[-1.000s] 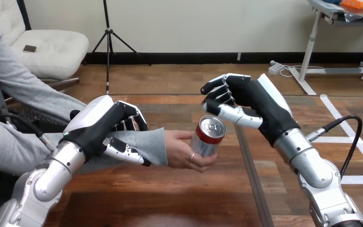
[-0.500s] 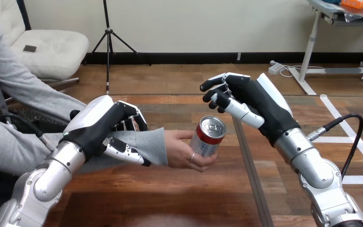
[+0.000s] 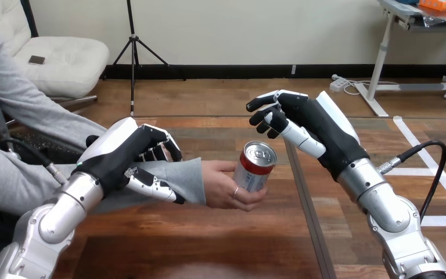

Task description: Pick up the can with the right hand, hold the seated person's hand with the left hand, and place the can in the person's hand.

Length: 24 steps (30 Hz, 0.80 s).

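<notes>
The can (image 3: pixel 254 168) sits at the centre of the frame, tilted, gripped by the person's hand (image 3: pixel 223 187) above the tabletop (image 3: pixel 209 244). The right hand (image 3: pixel 310 125) hovers just up and to the right of the can, apart from it, fingers loosely extended and grasping nothing. At left, the left hand (image 3: pixel 119 154) is curled round the person's grey-sleeved forearm (image 3: pixel 189 177), fingers at the far side and thumb over the near side.

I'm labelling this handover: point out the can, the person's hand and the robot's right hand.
can (image 3: pixel 254 174), head view, its silver side.
person's hand (image 3: pixel 218 186), head view, its middle.
right hand (image 3: pixel 319 135), head view, its black palm.
</notes>
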Available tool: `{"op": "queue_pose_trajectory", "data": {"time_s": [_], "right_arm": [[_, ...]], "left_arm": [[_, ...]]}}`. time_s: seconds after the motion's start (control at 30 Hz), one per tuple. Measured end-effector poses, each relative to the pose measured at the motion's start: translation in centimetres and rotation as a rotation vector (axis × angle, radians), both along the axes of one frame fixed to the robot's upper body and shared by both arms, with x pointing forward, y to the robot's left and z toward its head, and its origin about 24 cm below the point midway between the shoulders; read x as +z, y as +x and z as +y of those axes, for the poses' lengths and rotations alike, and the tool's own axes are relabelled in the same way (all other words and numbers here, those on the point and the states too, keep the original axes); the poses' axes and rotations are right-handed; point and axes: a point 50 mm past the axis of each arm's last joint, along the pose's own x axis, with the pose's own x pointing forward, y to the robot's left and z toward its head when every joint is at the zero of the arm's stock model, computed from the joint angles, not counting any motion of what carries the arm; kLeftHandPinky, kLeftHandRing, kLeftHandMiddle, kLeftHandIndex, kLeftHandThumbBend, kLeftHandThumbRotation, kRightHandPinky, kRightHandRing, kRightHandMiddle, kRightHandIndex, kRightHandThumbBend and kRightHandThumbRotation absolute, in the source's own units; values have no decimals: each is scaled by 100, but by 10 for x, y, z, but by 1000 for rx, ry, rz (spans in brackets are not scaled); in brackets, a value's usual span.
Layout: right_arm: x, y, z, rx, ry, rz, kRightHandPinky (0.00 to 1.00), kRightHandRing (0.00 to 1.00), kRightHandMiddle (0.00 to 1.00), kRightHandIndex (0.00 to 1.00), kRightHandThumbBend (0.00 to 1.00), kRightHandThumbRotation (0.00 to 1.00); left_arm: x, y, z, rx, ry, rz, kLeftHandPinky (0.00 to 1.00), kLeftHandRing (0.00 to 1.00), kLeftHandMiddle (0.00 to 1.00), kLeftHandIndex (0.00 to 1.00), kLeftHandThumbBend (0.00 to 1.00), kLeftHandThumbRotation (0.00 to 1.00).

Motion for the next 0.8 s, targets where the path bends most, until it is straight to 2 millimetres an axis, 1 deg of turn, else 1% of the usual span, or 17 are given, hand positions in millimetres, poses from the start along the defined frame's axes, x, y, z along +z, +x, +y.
{"op": "queue_pose_trajectory", "data": {"time_s": [0.13,0.2,0.37,0.43,0.5,0.73,0.77,0.8], "right_arm": [[0,0,0,0,0,0,55,60,62,67,100,98],[0,0,0,0,0,0,55,60,62,67,100,98],[0,0,0,0,-2,0,55,60,62,66,100,99],[0,0,-1,-1,-3,0,55,60,62,66,100,99],[0,0,-1,-1,-4,0,55,60,62,66,100,99],[0,0,-1,-3,-3,-1,56,60,62,66,100,99],[0,0,-1,-4,-2,-1,56,60,62,66,100,100],[0,0,-2,-4,-2,-1,56,60,62,66,100,100]], "left_arm": [[1,0,-1,-2,-10,11,53,62,65,64,99,14],[1,0,-1,-2,-8,14,56,67,70,68,99,23],[2,-2,-2,-1,22,12,59,73,75,73,100,35],[2,-2,-3,-1,36,13,61,74,77,75,100,38],[2,-3,-3,2,46,14,65,77,79,78,100,43],[2,-6,-3,6,73,25,71,82,83,83,100,51],[2,-7,-3,5,75,27,72,83,84,84,100,54],[2,-7,-3,5,77,29,72,83,84,84,100,56]]}}
